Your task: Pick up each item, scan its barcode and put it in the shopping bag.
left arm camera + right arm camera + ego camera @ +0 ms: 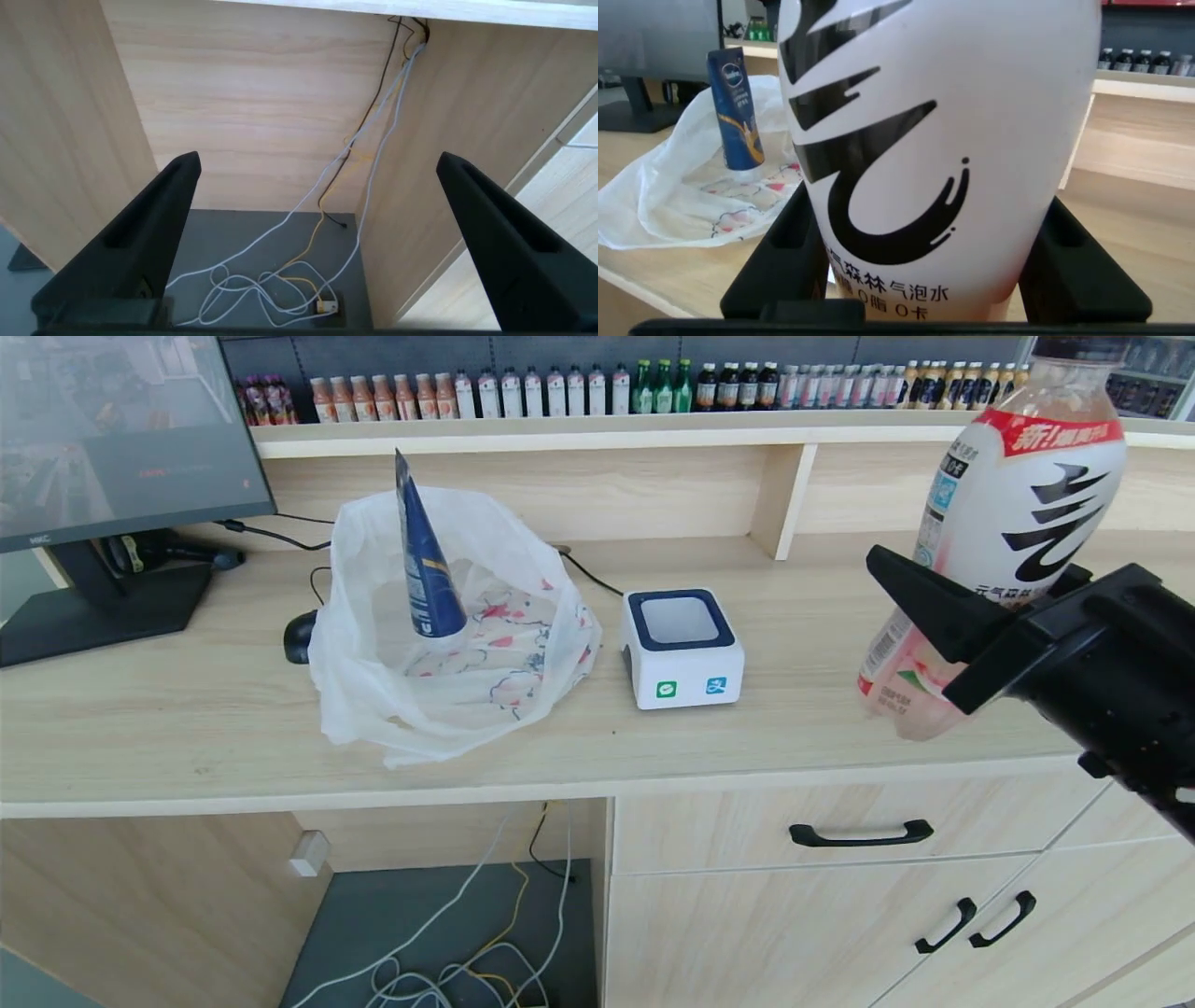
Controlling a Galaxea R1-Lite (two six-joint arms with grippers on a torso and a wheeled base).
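Observation:
My right gripper (pixel 971 616) is shut on a white drink bottle (pixel 1008 523) with a black swirl and a pink lower part, held upright above the counter's right side, off to the right of the scanner. In the right wrist view the bottle (pixel 943 149) stands between the black fingers (pixel 780 252). The white scanner box (pixel 681 649) with a dark-rimmed window sits mid-counter. To its left stands the open white shopping bag (pixel 523 644), with a blue tube (pixel 425 555) upright inside it. My left gripper (pixel 318 243) hangs open below the counter, facing a recess with cables.
A monitor (pixel 112 439) on its stand fills the counter's back left, with a black mouse (pixel 299 637) beside the bag. A raised wooden shelf (pixel 597 429) carries a row of bottles behind. Drawers with black handles (pixel 859 835) lie below the counter edge.

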